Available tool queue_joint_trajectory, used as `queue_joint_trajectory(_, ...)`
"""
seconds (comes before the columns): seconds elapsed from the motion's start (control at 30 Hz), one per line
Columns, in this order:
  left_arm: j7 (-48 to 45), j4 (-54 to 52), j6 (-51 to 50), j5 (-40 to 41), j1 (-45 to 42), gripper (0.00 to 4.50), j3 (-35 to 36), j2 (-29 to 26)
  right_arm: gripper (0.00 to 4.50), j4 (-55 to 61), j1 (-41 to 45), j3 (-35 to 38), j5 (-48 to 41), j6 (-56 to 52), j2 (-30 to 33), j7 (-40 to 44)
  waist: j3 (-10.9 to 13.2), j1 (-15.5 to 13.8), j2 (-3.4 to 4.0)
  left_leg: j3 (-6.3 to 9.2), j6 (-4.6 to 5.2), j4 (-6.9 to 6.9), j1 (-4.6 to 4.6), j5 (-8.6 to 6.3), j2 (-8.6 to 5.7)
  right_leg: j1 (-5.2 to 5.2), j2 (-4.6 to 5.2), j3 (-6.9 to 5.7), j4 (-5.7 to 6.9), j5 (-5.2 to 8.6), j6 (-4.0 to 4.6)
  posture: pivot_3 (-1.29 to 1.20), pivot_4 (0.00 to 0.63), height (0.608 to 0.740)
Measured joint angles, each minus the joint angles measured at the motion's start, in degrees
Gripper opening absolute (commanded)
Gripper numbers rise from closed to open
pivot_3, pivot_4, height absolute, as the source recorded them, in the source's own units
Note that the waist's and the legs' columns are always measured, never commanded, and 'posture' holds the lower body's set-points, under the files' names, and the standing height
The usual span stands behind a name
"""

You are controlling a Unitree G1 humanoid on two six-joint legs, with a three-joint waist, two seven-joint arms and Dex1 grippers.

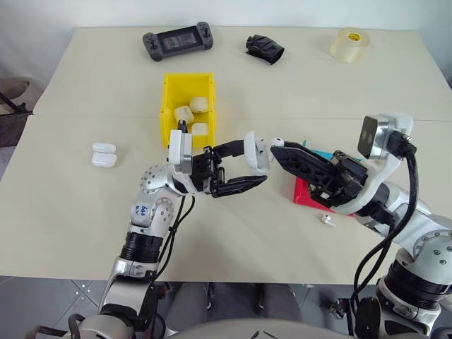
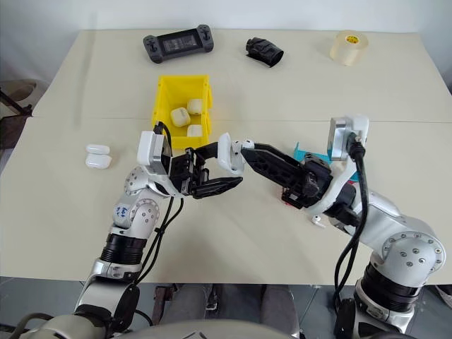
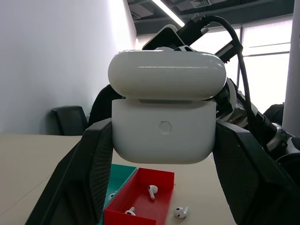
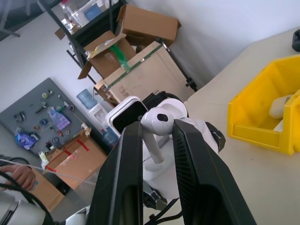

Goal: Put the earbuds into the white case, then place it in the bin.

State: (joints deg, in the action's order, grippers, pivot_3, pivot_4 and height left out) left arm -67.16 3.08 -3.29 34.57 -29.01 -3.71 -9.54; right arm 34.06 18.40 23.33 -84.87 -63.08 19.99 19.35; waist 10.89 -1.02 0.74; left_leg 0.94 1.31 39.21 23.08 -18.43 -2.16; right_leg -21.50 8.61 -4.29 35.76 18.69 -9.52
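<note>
The white case (image 3: 164, 136) is clamped, lid open, in the left gripper (image 1: 240, 166) above the tabletop (image 1: 63, 212). One earbud (image 4: 157, 124) is pinched in the right gripper (image 4: 157, 140) just beside it. Insertion is in hand; stem-first alignment over a socket is required next.

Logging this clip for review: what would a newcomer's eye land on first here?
Mid-table, the left gripper clamps the white case with its lid open, while the right gripper brings an earbud pinched between its fingers up to it. Behind them stands the bright yellow bin with several cases inside, and a red tray near the right arm holds more earbuds.
</note>
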Motion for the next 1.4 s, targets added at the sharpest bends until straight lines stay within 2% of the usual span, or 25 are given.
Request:
queue_joint_trajectory(0.47,0.1,0.2,-0.8,-0.1,-0.4,2.79,0.0,0.5,0.52,2.8,-3.5,-8.9,3.1,11.8,6.2,0.9,0.0,-0.2,0.00,-0.01,0.01,0.00,0.01,0.00,-0.01,0.01,0.00,0.00,-0.06,0.00,0.00,0.00,0.150,0.740)
queue_joint_trajectory(0.83,0.1,0.4,-1.7,-1.2,-0.4,2.79,-0.5,0.7,0.52,4.1,-6.3,-12.2,10.7,18.0,12.5,7.1,0.0,-0.3,-0.01,-0.03,0.02,0.00,0.01,0.01,0.01,0.03,-0.01,0.00,-0.11,0.00,0.00,0.00,0.150,0.740)
queue_joint_trajectory(1.4,0.1,1.9,-1.7,-1.2,-0.4,2.79,-0.7,1.6,0.52,4.1,-8.2,-13.6,15.2,22.6,15.2,10.1,0.0,-0.3,-0.03,-0.02,0.03,0.00,0.01,0.01,0.01,0.04,0.00,-0.01,-0.12,0.00,0.00,0.00,0.150,0.740)
